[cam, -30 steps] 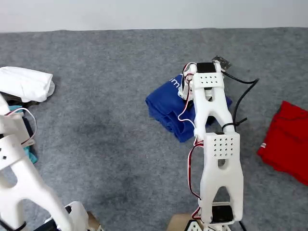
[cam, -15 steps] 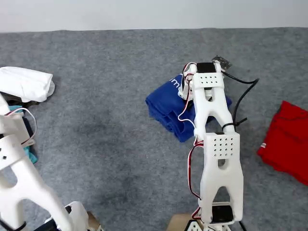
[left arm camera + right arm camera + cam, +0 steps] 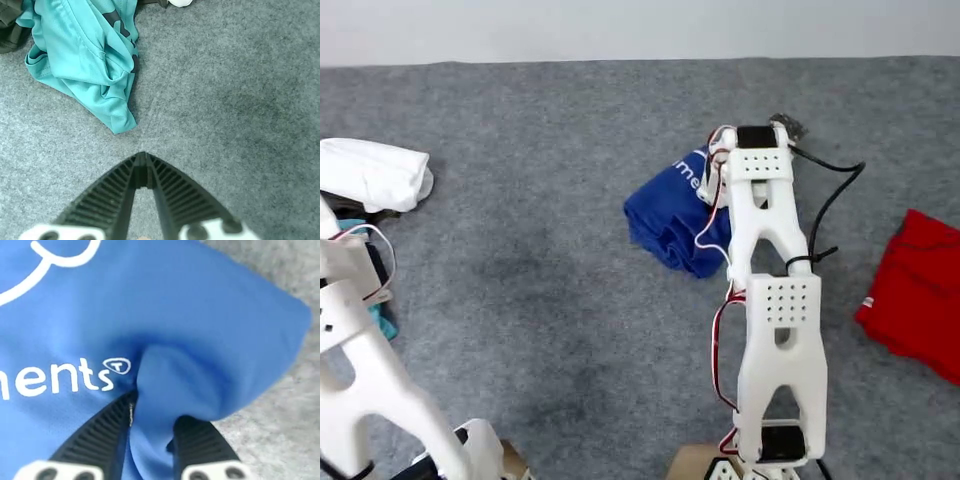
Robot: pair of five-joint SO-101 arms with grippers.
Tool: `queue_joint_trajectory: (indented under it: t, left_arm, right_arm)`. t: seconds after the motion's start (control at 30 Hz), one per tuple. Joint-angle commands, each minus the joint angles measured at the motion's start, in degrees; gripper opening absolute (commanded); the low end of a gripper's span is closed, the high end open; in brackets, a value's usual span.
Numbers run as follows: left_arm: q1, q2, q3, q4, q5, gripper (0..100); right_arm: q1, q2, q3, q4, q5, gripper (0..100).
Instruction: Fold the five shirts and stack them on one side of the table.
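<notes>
Folding step: the right end effector point(image 3: 155, 410) grips a ridge of the blue shirt point(image 3: 665, 215); the next move likely draws it across. The left end effector point(image 3: 143, 159) is clenched, empty.

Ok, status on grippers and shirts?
Right gripper shut on blue shirt. Left gripper shut, empty, near teal shirt. Red shirt, white shirt off to the sides.

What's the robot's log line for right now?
right fingers: pinching blue shirt | left fingers: shut, near teal shirt
</notes>
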Motion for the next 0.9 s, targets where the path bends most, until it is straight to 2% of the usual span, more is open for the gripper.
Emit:
queue_joint_trajectory:
  t: [0.0, 0.17, 0.43, 0.67, 0.87]
  left_arm:
    - [0.26, -1.41, -0.22, 0.18, -0.35, 0]
    - [0.26, -1.41, -0.31, 0.18, -0.35, 0]
    - [0.26, -1.41, -0.31, 0.18, -0.35, 0]
    - [0.26, -1.05, -0.22, 0.18, -0.35, 0]
    - [0.26, -1.41, -0.22, 0.18, -0.35, 0]
  right_arm:
    - [1.63, -4.70, -7.47, 4.18, 5.19, 0.9]
    - [5.14, -7.87, -14.07, 8.22, 18.02, 0.9]
    - [14.46, -18.24, -10.11, 8.13, 43.25, 0.9]
    - [20.70, -24.75, 0.62, 8.13, 52.31, 0.9]
    - [26.59, -28.26, 4.92, 8.13, 56.62, 0.9]
